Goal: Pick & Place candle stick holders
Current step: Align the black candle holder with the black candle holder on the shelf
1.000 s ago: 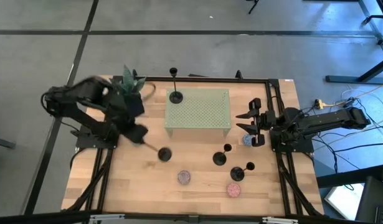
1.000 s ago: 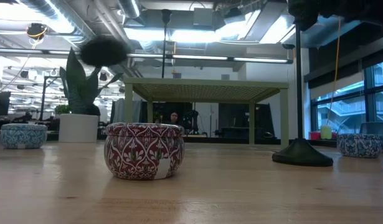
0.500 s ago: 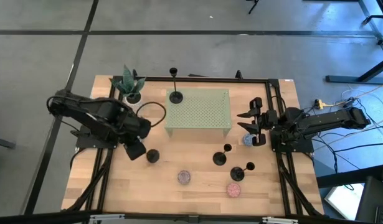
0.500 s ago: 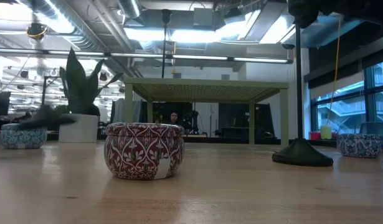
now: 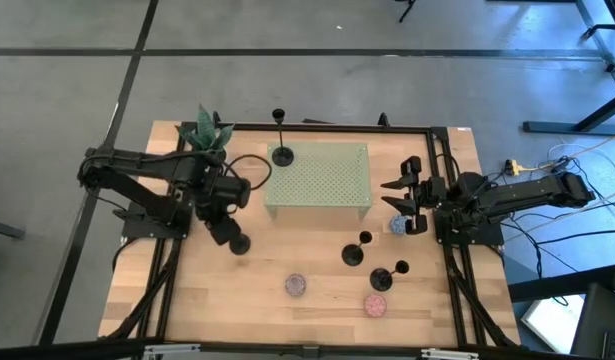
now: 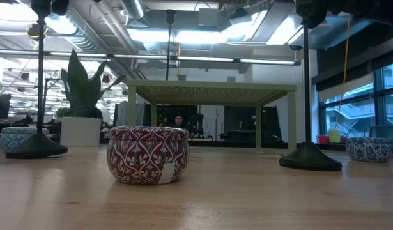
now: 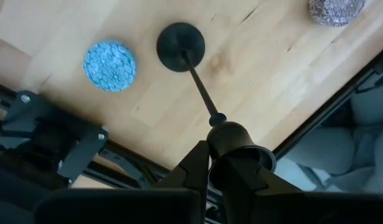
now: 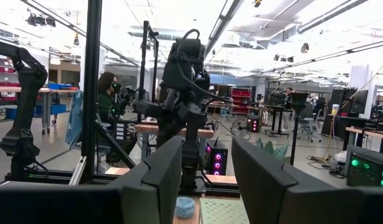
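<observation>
My left gripper (image 5: 225, 225) (image 7: 235, 168) is shut on a matte-black candle stick holder (image 7: 191, 68) at the table's left, near the middle. The same holder shows at the left of the low view (image 6: 40, 83). A second holder (image 5: 282, 155) stands on its disc base on the green perforated stand (image 5: 327, 180). Two more holders (image 5: 354, 254) (image 5: 381, 279) stand on their bases at the near right. My right gripper (image 5: 395, 197) (image 8: 207, 180) is open and empty at the table's right, above a blue puck (image 5: 398, 226). My left gripper pinches the holder's cup top (image 7: 236, 142) between its two fingers (image 7: 196, 167). The fingers come from above, pointing down along the stem. The holder stands upright below them, its disc base (image 6: 36, 151) on the table.
A pink and a grey-lavender speckled puck (image 5: 295, 286) (image 5: 375, 305) lie near the front edge. Another blue puck (image 7: 109, 65) lies beside the held holder's base. A potted green plant (image 5: 207, 135) stands at the far left. A dark frame rail runs along the table's edges.
My left gripper has swung the holder from tilted and raised to upright. It has brought the holder down and a little toward the table's left edge. The disc base now rests on the table. My left gripper has stayed shut on the cup top.
</observation>
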